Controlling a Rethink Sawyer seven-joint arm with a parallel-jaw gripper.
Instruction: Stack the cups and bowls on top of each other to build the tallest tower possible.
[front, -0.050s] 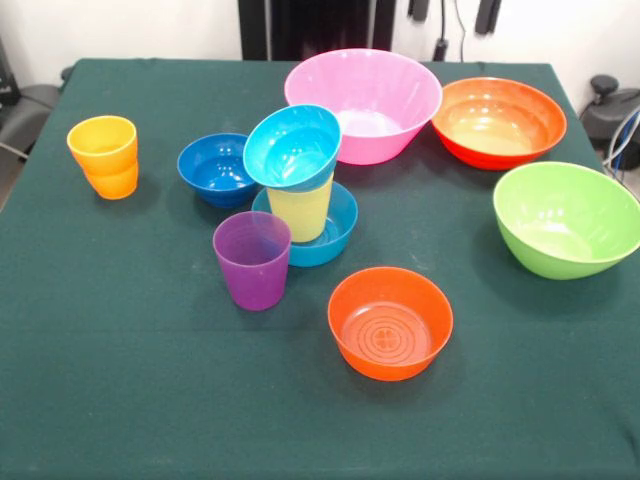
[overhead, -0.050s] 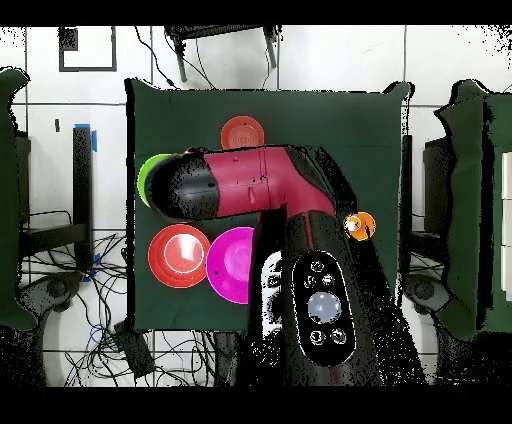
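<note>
Three-piece tower (front, -0.050s: 303, 195), cyan bowl (front, -0.050s: 293, 146) tilted on top (purple cup (front, -0.050s: 252, 259) in front); gripper hidden, state unknowable.

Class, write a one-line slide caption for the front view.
Cyan bowl tilts atop yellow cup in mid-blue bowl.

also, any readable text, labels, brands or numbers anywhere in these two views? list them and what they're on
None readable in either view.
Small orange-red bowl: raised rings and a mark moulded in its bottom, too small to read.
Arm: round buttons on its black panel, no legible marks.
Cups, other bowls and the green table cloth: plain, no print that shows.
</note>
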